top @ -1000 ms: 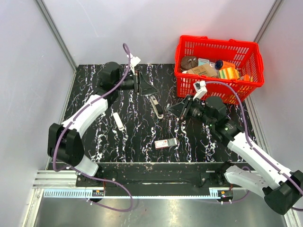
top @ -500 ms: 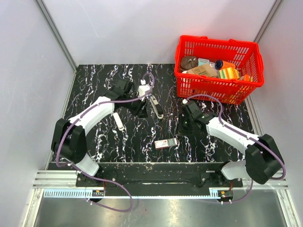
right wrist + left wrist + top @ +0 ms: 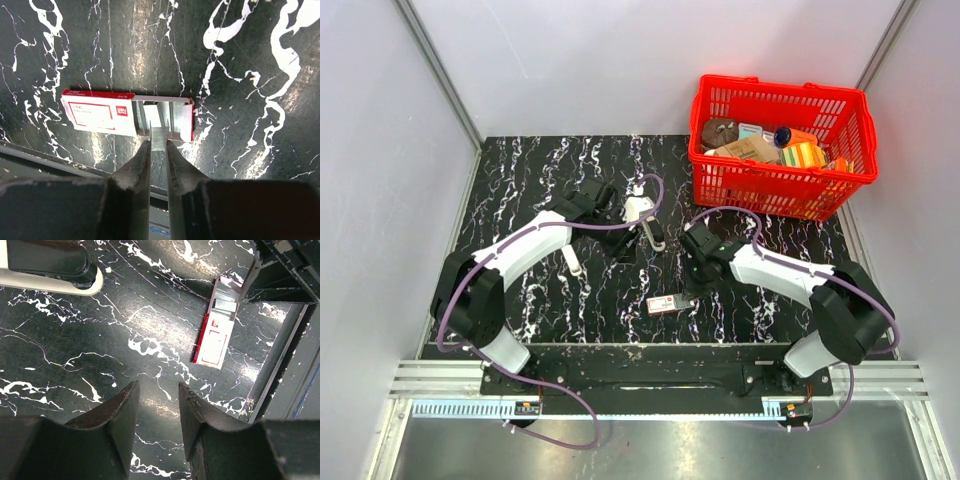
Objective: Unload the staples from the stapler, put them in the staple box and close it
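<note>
Both arms had swung inward. Right pincer [image 3: 159, 143] pinched a staple strip [image 3: 160, 135] over the staple box [image 3: 100, 115]; left pincer [image 3: 157, 395] hung half open, empty, beside the stapler [image 3: 656, 240] on the counter [image 3: 520, 170]. A loose pinch could drop it.

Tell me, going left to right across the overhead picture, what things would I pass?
White slim bar → stapler → red basket. The small red-and-white box lies nearer than the stapler, overlapping it sideways, so it is left unplaced.
</note>
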